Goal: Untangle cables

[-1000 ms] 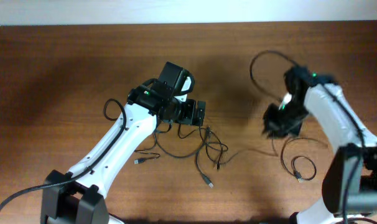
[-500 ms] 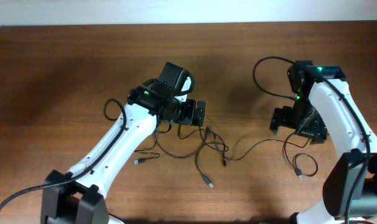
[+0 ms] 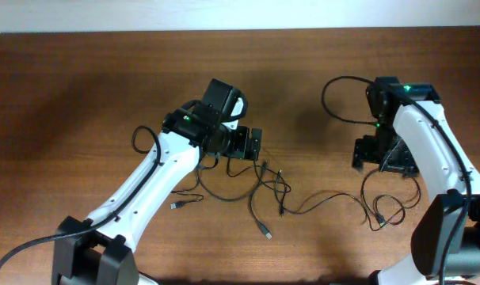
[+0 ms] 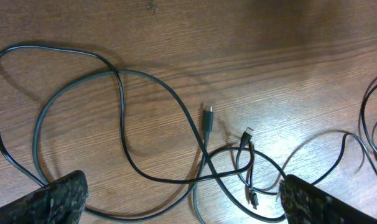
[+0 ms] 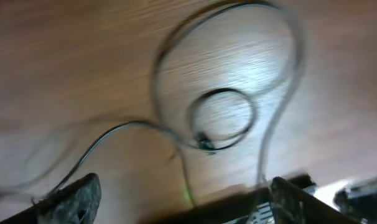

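The cables lie in a loose black tangle at the table's middle. One strand runs right from it to a small loop. My left gripper hovers open just behind the tangle. In the left wrist view, crossed loops and two plug ends lie on the wood between its wide-apart fingers, untouched by the left gripper. My right gripper stands open above the right-hand loop. Its blurred wrist view shows a small cable loop on the table ahead of the right gripper, nothing gripped.
A thicker black arm cable arcs off the right arm. Another curls beside the left arm. The wooden table ends at its far edge by the pale wall. A loose plug end lies in front of the tangle.
My right gripper has opened and let go of a cable, then shifted right. The freed strand now lies on the table from the tangle to the right-hand loop. The left arm is still.
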You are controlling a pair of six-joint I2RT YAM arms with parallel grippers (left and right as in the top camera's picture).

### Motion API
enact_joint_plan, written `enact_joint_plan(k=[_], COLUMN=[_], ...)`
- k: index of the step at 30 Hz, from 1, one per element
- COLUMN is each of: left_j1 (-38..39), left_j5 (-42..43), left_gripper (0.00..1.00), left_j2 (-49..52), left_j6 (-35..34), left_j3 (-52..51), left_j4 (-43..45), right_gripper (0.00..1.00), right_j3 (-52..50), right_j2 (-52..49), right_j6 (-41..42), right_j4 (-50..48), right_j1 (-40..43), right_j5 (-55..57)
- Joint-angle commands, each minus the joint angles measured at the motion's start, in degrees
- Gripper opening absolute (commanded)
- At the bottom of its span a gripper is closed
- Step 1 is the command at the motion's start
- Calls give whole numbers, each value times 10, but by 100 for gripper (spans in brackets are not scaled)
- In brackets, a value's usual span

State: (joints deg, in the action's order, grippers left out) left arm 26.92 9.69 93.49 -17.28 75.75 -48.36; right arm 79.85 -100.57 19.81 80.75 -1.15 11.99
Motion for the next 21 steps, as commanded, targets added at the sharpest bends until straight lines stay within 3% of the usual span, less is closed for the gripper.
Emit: enact_joint_plan(k=[1,2,6,8,9,11,12,13,16,18,21], left_j1=[-1,-1,-1,-1,-1,-1,-1,-1,-1,-1,-1], left_j5=[6,6,6,6,6,6,6,6,6,6,6], left_gripper=[99,99,99,99,99,99,99,99,99,99,99], left_j2=[5,5,5,5,5,5,5,5,5,5,5], left_j6=[2,2,2,2,2,2,2,2,2,2,2], left_j3=[2,2,2,2,2,2,2,2,2,2,2], left_j4=[1,1,1,1,1,1,1,1,1,1,1], right_gripper=[89,87,86,89,96,51,43,42,47,71,82], right_j3=[-6,-7,-26,-30,-30,-30,-35,-42,-87,-139,-233], right_j2=[-5,-5,-5,-5,-5,-2,12,37,186,273,305], right_j6=[46,27,-201,-213,-223,-230,-232,-224,-224,-235,-237], right_j4=[-6,-6,-9,-26,-43,-33,-30,-39,-68,-104,-159], right_j1=[25,28,13,8,9,7,6,7,7,7,7], right_j5=[40,2,-212,-232,-223,-188,-179,-175,-176,-155,-116])
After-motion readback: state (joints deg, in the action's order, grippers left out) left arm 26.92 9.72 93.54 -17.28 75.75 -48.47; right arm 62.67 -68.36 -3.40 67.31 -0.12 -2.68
